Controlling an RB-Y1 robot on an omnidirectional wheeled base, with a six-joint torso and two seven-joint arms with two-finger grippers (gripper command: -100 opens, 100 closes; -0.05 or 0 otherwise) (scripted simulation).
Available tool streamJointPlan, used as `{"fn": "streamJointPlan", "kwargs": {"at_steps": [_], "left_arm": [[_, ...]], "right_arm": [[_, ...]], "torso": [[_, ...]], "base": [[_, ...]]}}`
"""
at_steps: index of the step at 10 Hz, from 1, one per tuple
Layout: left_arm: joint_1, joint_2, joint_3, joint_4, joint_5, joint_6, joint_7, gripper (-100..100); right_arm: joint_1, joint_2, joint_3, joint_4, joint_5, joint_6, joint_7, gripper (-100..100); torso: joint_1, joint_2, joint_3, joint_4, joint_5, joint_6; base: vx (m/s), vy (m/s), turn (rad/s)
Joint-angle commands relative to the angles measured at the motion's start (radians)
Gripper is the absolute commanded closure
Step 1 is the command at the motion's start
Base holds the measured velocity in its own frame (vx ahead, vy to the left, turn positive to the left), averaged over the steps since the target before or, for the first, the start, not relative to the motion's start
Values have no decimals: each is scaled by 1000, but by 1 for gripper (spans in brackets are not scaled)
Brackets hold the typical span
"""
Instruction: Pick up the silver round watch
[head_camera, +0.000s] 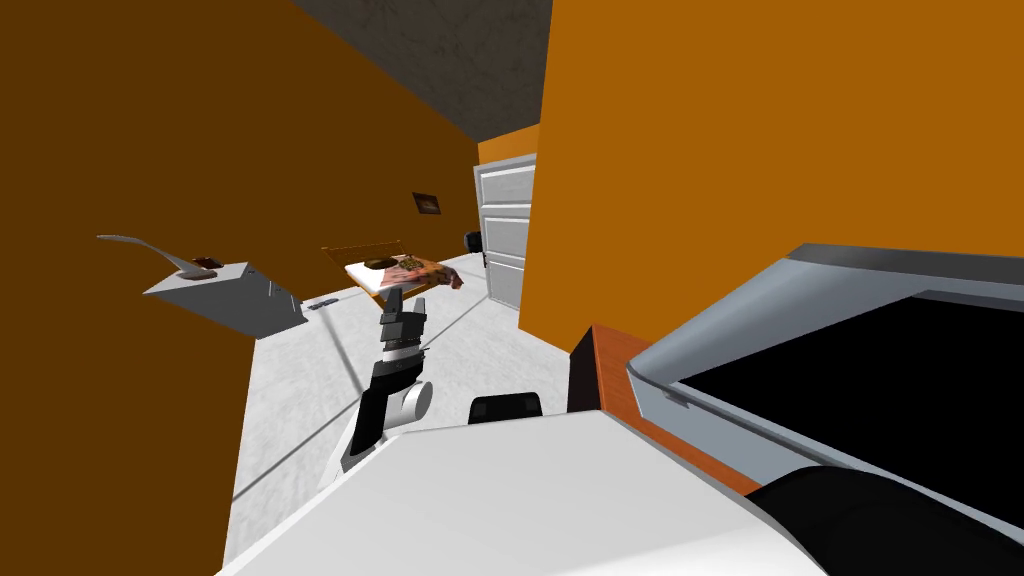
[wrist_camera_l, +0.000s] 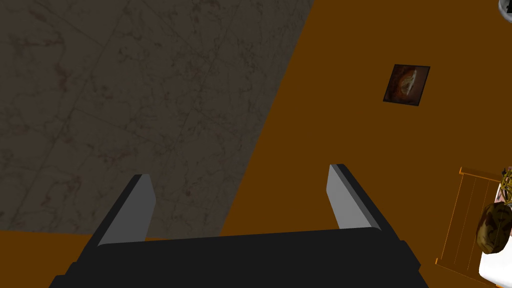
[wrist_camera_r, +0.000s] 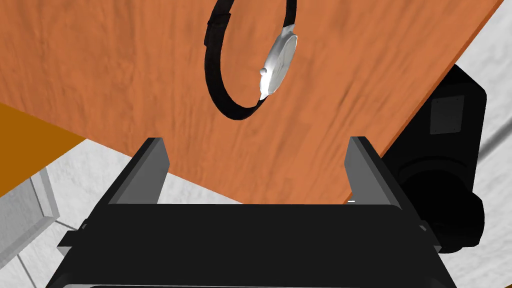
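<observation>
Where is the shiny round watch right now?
In the right wrist view, the silver round watch with a black strap rests on the orange-brown wooden surface, just ahead of the open right gripper, untouched.

Left gripper (wrist_camera_l: 239, 171) and right gripper (wrist_camera_r: 256, 139) both have fingers spread apart.

Head camera looks across the room; right wrist camera sits close over the wooden tabletop (wrist_camera_r: 100, 75) — shared with the head view (lower right); left wrist camera faces the ceiling (wrist_camera_l: 100, 100).
</observation>
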Motion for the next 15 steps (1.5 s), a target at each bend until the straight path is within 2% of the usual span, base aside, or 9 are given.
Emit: {"fn": "streamJointPlan", "kwargs": {"at_steps": [1, 4, 6, 9, 13, 14, 15], "left_arm": [[0, 0, 0, 0, 0, 0, 0, 0], [0, 0, 0, 0, 0, 0, 0, 0], [0, 0, 0, 0, 0, 0, 0, 0], [0, 0, 0, 0, 0, 0, 0, 0], [0, 0, 0, 0, 0, 0, 0, 0], [0, 0, 0, 0, 0, 0, 0, 0], [0, 0, 0, 0, 0, 0, 0, 0]], "right_arm": [[18, -5, 5, 29, -25, -24, -36, -100], [27, -6, 7, 54, -43, -43, -61, -100], [34, -2, 5, 90, -65, -73, -94, -100], [37, 3, 3, 112, -76, -92, -112, -100], [43, 26, -18, 183, -95, -156, -152, -100], [44, 29, -23, 192, -95, -166, -156, -100], [39, 27, -18, 189, -94, -156, -153, -100]], "torso": [[0, 0, 0, 0, 0, 0], [-2, -7, -4, -1, 0, 0], [-2, -2, -1, 0, 0, 0], [-3, -2, -2, -1, -1, 0], [-9, -5, -3, -1, -2, 0], [-10, -5, -3, -1, -2, 0], [-9, -4, -3, -1, -2, 0]], "base": [[129, -18, -12], [145, -26, -14], [103, -40, -41], [103, -51, -38], [142, -120, -135], [127, -123, -144], [52, -46, -7]]}}
